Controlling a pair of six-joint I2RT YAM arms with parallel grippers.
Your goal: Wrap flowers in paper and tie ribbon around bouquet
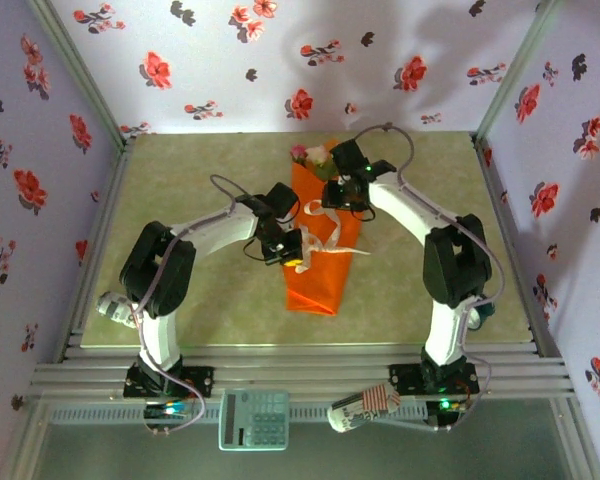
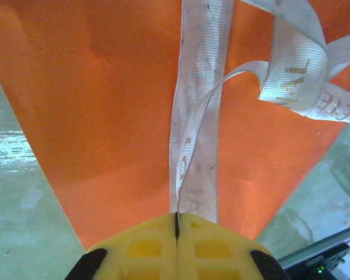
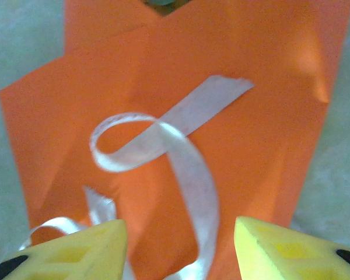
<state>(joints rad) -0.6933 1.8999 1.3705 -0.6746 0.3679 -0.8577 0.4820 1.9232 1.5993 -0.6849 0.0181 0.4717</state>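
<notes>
Enclosure: lilac walls [image 1: 280, 60] on three sides, printed with red and dark flower prints [image 1: 156, 68]. Counter [image 1: 230, 310]: pale olive, glossy. Aluminium rails [image 1: 300, 378] border its near edge.

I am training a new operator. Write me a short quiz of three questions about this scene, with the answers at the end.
1. True or false: the left gripper is shut on the ribbon.
2. Choose one. The right gripper is: A) open, B) shut on the ribbon, C) shut and empty.
3. Fill the gap: in the top view, the flowers stick out at the ___ end of the bouquet, as seen from the arm bases.

Key: 1 true; 2 A; 3 far.
</notes>
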